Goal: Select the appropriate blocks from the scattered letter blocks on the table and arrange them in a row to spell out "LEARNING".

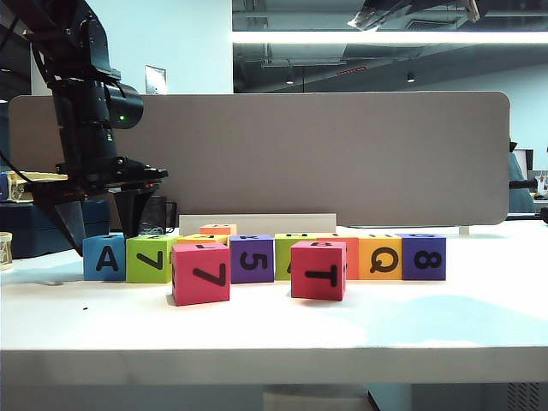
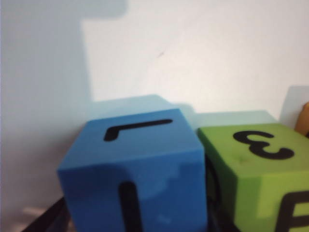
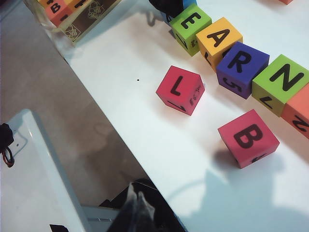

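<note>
The left claw [image 1: 101, 224] hangs over the far-left end of the row of letter blocks, its two dark fingers pointing down on either side of the blue block [image 1: 104, 257]. In the left wrist view that blue block [image 2: 137, 174] fills the lower middle of the frame with an L on its top face, just beside the green block [image 2: 256, 169]; dark finger edges show low at both of its sides, and whether they press on it cannot be told. The jaws look spread wider than the block, so the step in hand seems to be letting the L go at the head of the row.

In the right wrist view the row reads E on the green block [image 3: 190, 24], then A [image 3: 219, 37], R [image 3: 241, 63] and N [image 3: 280, 77] toward the right edge. A red block with L [image 3: 179, 89] and a red block with B [image 3: 247, 137] lie loose in front of it. The next move calls for the left claw to back away from the finished row.

The right claw [image 3: 137, 205] shows only as a dark blur at the bottom of its own view, well away from the blocks; it is shut on nothing.

The worktop [image 1: 274, 330] is smooth and white, backed by a grey-brown partition panel [image 1: 342, 154], with ceiling strip lights behind it.
</note>
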Controlling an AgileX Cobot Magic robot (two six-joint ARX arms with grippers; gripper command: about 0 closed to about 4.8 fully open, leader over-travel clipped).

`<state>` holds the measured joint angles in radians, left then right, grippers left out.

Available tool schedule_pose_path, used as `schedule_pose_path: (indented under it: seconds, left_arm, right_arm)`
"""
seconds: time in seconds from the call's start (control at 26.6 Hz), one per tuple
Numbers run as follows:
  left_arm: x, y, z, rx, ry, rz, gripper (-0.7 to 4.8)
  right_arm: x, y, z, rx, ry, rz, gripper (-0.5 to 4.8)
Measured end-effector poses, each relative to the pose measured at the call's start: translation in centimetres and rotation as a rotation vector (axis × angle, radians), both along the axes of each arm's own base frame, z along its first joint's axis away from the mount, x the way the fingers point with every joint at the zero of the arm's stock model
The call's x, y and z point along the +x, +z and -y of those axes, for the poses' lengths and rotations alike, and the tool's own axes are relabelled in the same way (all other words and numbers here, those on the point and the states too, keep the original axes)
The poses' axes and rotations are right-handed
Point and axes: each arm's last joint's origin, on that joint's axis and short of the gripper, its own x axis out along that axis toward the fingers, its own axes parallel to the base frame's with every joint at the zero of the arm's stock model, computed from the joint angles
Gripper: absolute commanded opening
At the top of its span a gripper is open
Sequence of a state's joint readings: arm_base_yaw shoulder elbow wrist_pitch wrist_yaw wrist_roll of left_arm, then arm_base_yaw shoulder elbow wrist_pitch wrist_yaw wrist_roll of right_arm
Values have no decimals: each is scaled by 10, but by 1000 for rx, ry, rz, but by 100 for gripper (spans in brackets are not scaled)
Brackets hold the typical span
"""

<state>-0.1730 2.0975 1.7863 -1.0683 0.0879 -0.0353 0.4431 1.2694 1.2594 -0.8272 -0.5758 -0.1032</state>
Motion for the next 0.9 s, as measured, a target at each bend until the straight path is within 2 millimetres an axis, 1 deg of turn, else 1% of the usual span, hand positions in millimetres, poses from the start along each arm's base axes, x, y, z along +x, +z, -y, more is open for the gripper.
schedule_pose_path:
  seconds: [0.11,0.26,0.45,0.53,0.6,0.68,0.79,0.83,0.9]
  left_arm:
    - [-3,6,-1,0,0,6,345]
    - [-7,24,-2,25,8,73,345]
    - [-8,39,-4,70,24,140,341]
    - [-10,43,-6,122,39,162,340]
    - [-10,45,-8,163,52,173,339]
    - [-11,47,-8,167,53,176,327]
    - [-12,51,-10,167,58,186,276]
    - [-12,51,-12,167,62,186,266]
    - [-12,51,-16,169,72,183,266]
  right_arm:
    - [0,0,0,1,0,2,-1]
    - [0,1,0,4,0,8,-1]
    - [1,1,0,1,-3,9,-1]
    - [2,0,1,-29,-33,26,-1]
    - [5,0,2,-87,-101,73,-1]
    - [6,0,3,-128,-146,97,-1]
    - [8,0,5,-180,-203,127,-1]
    - [9,-1,5,-193,-218,135,-1]
    - [14,-3,5,-228,-254,150,-1]
